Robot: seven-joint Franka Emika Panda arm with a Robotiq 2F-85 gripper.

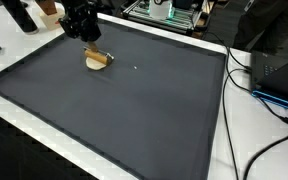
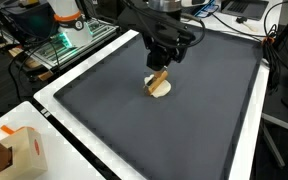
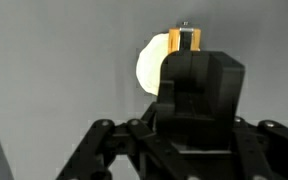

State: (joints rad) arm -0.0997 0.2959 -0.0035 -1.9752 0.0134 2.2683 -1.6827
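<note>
Black gripper housing is seen closest in the wrist view and fills the lower frame. Just past its far end a small wooden block is shown, with a pale disc beneath it that spreads leftward on the dark mat. The block is lined up straight ahead of the fingers. The fingers are hidden by the housing, so it cannot be told whether they are apart or clamped on the block.

In an exterior view the gripper is seen near a far corner of the mat, directly over the block and disc.

In an exterior view the gripper is pointed downward. The block is seen tilted just beneath it, with its long axis leaning and its lower end touching the disc on the mat.
</note>
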